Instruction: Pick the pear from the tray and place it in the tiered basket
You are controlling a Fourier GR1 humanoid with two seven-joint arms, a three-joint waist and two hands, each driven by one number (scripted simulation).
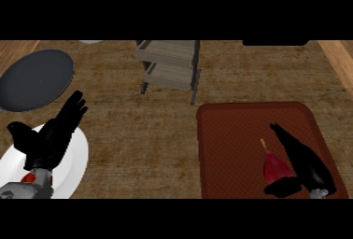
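A red pear [275, 168] with a thin yellow stem lies on the dark red tray [234, 126] at the right, stem pointing away from me. My right hand [308, 164] lies over the tray along the pear's right side. Its fingers are straight and point to the far left, and its thumb sits at the pear's near end. The hand is open. The wooden tiered basket [169, 64] stands at the back centre, beyond the tray's far left corner. My left hand [50, 137] rests open at the left, fingers up, above a white plate.
A white plate [76, 161] lies at the near left under my left hand. A dark grey plate [34, 79] lies at the far left. A black object [274, 42] shows at the back right edge. Brown countertop separates the plates, basket and tray.
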